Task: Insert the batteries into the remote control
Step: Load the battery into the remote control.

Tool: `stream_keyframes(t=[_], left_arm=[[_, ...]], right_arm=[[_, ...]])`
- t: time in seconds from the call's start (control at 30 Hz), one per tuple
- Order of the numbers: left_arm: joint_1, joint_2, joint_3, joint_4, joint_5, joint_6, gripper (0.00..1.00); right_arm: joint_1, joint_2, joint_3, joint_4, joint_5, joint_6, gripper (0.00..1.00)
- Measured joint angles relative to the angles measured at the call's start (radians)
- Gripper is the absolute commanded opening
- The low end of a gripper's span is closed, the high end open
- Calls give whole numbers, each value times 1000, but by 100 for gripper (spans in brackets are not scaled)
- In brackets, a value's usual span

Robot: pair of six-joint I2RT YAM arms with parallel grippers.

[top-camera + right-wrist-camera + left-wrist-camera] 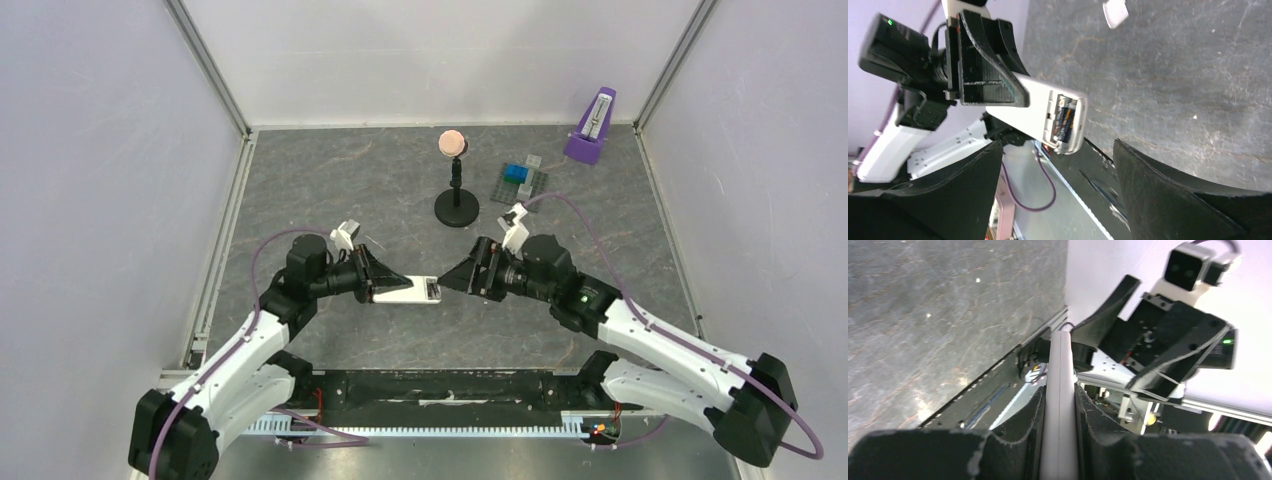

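Observation:
My left gripper (pixel 385 285) is shut on the white remote control (pixel 410 290) and holds it flat above the table, its free end pointing right. In the left wrist view the remote (pixel 1059 385) sits clamped between the two pads. In the right wrist view the remote (pixel 1033 100) shows its plain back with the compartment open, and two dark batteries (pixel 1065 119) lie side by side inside it. My right gripper (pixel 447 280) is open and empty, its fingertips just off the remote's free end; it also shows in the right wrist view (pixel 1055 150).
A black stand with a pink ball (pixel 455 180) is behind the grippers. A grey plate with blue blocks (pixel 520 180) and a purple metronome (pixel 592 128) are at the back right. A small white piece (pixel 1115 12) lies on the table. A black rail (pixel 440 385) runs along the near edge.

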Motion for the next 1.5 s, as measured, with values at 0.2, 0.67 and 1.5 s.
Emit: stream_keyframes(t=[0.2, 0.67, 1.5], left_arm=[[0, -55, 0, 85, -11, -149, 2], [0, -132, -45, 320, -120, -400, 2], [0, -141, -63, 387, -163, -507, 2]], right_arm=[[0, -87, -119, 205, 82, 97, 83], [17, -37, -129, 513, 100, 176, 68], [27, 61, -129, 651, 137, 252, 39]])
